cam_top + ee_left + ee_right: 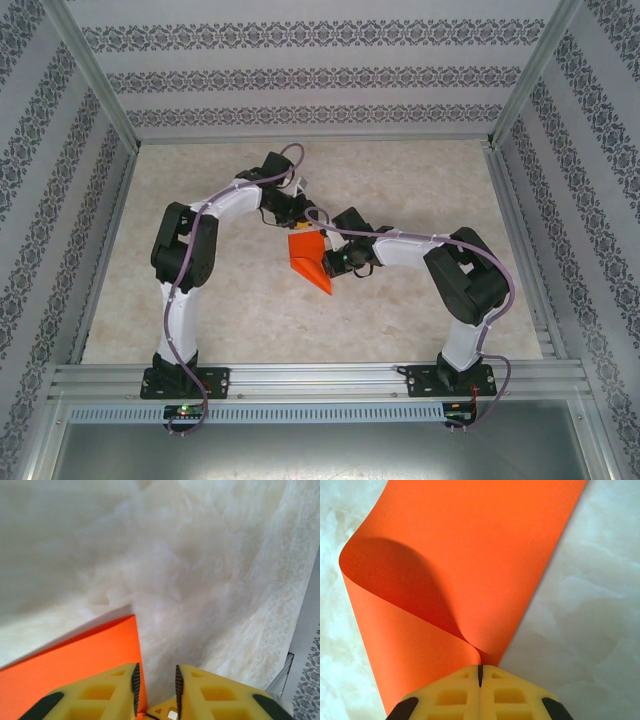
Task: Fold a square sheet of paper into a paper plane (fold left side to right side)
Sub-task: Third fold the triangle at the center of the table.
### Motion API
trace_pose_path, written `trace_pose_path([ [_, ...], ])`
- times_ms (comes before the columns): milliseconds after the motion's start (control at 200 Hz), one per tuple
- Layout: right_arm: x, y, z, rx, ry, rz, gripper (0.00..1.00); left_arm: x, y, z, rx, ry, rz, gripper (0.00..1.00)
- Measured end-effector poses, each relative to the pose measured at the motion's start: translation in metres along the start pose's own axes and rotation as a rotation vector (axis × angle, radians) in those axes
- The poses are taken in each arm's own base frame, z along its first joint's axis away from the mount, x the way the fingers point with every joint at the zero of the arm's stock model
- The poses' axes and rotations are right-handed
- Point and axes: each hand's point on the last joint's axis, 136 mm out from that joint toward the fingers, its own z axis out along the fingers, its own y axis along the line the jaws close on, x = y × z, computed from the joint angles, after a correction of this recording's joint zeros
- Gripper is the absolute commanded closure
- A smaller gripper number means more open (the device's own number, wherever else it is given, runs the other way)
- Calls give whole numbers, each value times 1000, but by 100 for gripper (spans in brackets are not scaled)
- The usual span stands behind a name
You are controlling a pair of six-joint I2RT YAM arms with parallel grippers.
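Lies at mid-frame from above: a thin bright orange square sheet of paper [308, 262], doubled over into a pointed outline aimed toward the lower right, on the pale marbled tabletop [420, 190]. Just above its upper edge hangs the left gripper [288, 222]. Seen from the left wrist, left gripper [155, 672] with yellow fingers slightly parted, bare tabletop in the gap, sheet [75, 665] at lower left beside one finger, unpinched. At the sheet's right side, the right gripper [338, 262]. Seen from the right wrist, right gripper [480, 669] clenched on the sheet [470, 555]. Left portion curled over in a soft, uncreased loop; right edge straight.
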Motion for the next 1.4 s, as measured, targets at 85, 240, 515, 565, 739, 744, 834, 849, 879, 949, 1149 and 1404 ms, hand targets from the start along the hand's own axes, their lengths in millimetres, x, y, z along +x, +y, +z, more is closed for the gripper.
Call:
trace_pose_path([
  [85,0,0,0,0,0,0,100,1,6,-12,-17,-20,-5,80],
  [240,0,0,0,1,4,1,100,33,15,-32,-32,-27,-38,89],
  [515,0,1,0,3,14,-5,100,80,15,-26,73,-8,-110,90],
  [565,0,1,1,7,14,-7,100,86,10,-21,87,5,-108,90],
  [739,0,1,0,13,16,-8,100,97,-11,-3,123,32,-75,91],
  [744,0,1,0,13,16,-8,100,96,-11,-2,123,33,-77,91],
  [834,0,1,0,16,19,-9,100,100,-4,10,105,53,-94,91],
  [849,0,2,1,17,20,-10,100,101,-2,11,102,57,-98,91],
  [879,0,1,1,20,21,-12,100,101,1,14,94,60,-105,91],
  [949,0,2,1,21,24,-15,100,102,6,18,80,65,-116,91],
  [1149,0,2,1,23,31,-21,100,103,14,21,56,61,-125,92],
  [1404,0,2,1,23,35,-26,100,114,32,25,10,72,-150,93],
])
